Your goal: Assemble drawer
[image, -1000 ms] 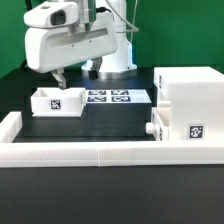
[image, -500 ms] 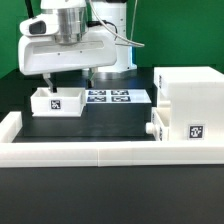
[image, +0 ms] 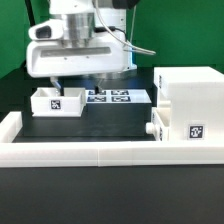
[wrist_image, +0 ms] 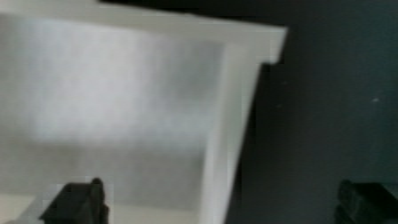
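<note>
A small white tray (image: 57,101) with a square tag stands on the black table at the exterior view's left. My gripper (image: 57,86) hangs just above it, open and empty. In the wrist view the gripper (wrist_image: 221,205) straddles the tray's wall (wrist_image: 237,120): one fingertip (wrist_image: 75,200) is over the tray's white inside, the other over the dark table. The large boxy housing (image: 190,100) stands at the right. A second tray (image: 163,130) with a knob sits in its lower left side.
The marker board (image: 110,97) lies flat behind the small tray, between it and the housing. A long low white border wall (image: 90,150) runs along the front and up the left side (image: 10,125). The robot base stands behind the marker board.
The hand has moved down and turned over the small tray. The tray and the housing have not moved.
</note>
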You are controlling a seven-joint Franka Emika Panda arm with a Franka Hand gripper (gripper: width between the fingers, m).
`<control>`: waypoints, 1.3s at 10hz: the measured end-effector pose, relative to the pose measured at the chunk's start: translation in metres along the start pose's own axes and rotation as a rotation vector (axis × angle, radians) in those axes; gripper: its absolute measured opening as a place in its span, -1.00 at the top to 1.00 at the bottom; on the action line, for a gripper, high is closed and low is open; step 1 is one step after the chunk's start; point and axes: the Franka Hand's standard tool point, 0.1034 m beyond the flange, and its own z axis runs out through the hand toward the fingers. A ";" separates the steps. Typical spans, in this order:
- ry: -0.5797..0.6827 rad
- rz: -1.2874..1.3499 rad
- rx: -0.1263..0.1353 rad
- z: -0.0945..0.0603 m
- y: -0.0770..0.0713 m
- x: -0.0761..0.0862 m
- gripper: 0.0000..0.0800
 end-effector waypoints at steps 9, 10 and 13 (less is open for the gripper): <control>0.015 -0.046 -0.027 0.022 0.002 -0.010 -0.62; 0.018 -0.039 -0.029 0.022 0.004 -0.010 -0.62; 0.039 -0.029 -0.039 0.022 0.009 -0.010 0.06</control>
